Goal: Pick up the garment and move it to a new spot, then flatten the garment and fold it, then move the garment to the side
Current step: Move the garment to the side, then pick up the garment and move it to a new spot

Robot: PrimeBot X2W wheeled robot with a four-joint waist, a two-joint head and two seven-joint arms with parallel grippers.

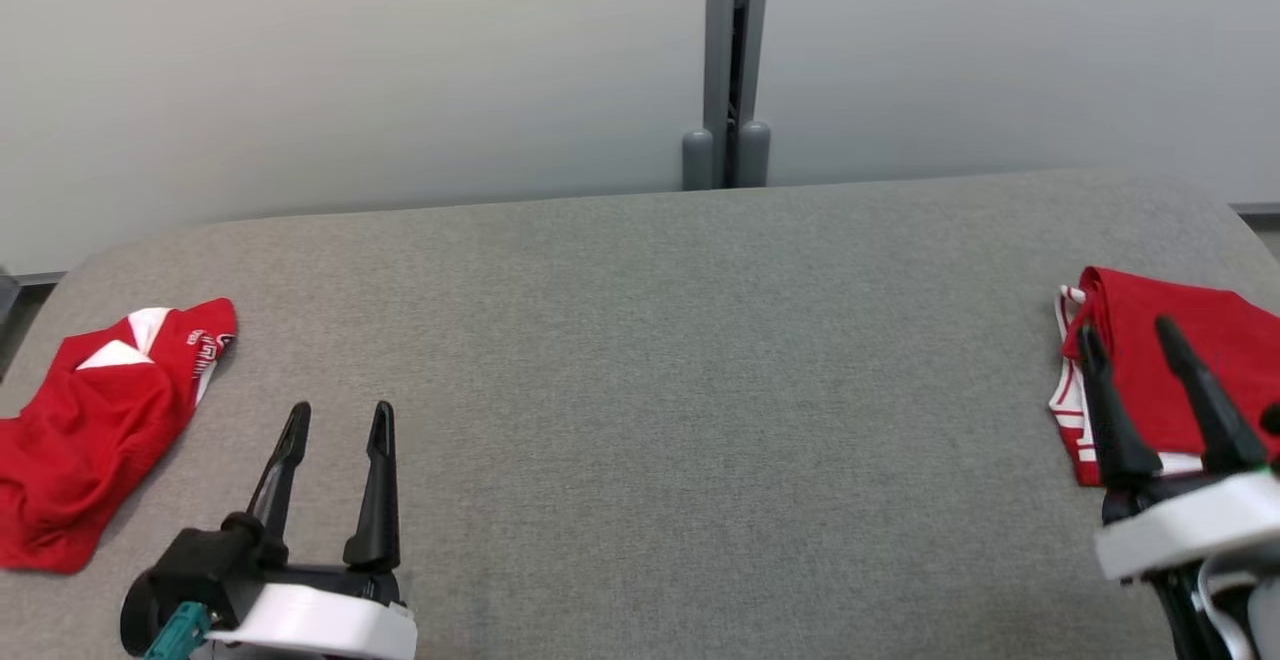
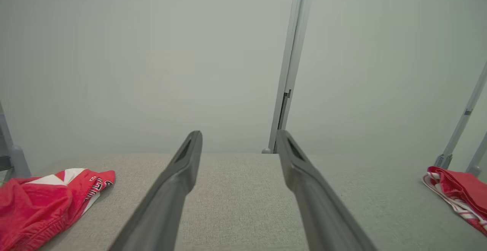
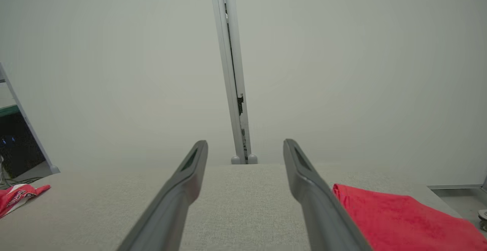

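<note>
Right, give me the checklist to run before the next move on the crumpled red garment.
1. Left tool open and empty: ok.
2. Right tool open and empty: ok.
3. Crumpled red garment lies loose at the left of the grey surface, with nothing on it: ok.
4. Bare stretch of surface between the two garments for a new spot: ok.
5. Right tool apart from the folded red garment: ok. Its fingers overlap the cloth in the head view, but are well above it.
6. Whole crumpled garment in sight: not ok. The head view's left edge cuts it off.
</note>
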